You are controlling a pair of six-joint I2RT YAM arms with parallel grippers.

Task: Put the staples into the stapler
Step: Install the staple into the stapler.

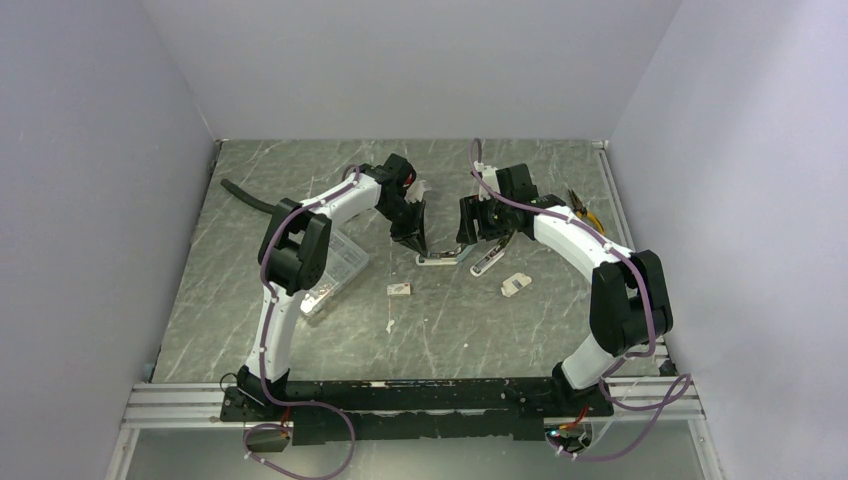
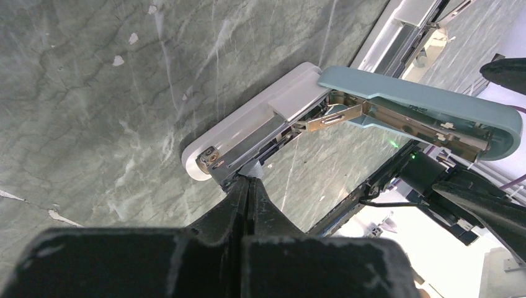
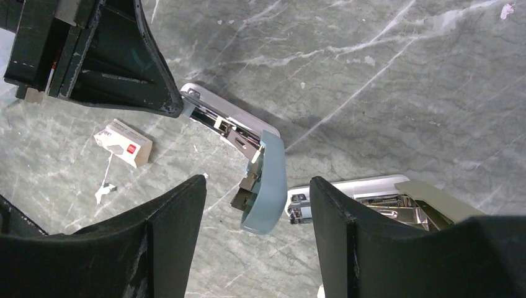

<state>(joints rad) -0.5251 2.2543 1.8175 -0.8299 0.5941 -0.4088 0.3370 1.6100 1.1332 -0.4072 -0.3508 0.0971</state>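
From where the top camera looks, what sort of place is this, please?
Probably an enclosed robot test cell: plain walls close three sides of a marbled tabletop, the left arm and right arm stand on a metal rail at its near edge, and an opened stapler lies between them.

The tabletop [image 3: 403,93] is grey-green marble with white veins, the stapler [image 3: 267,186] white with a teal lid, the staple box [image 3: 123,143] white with a red mark, and the fingers [image 3: 167,242] black.
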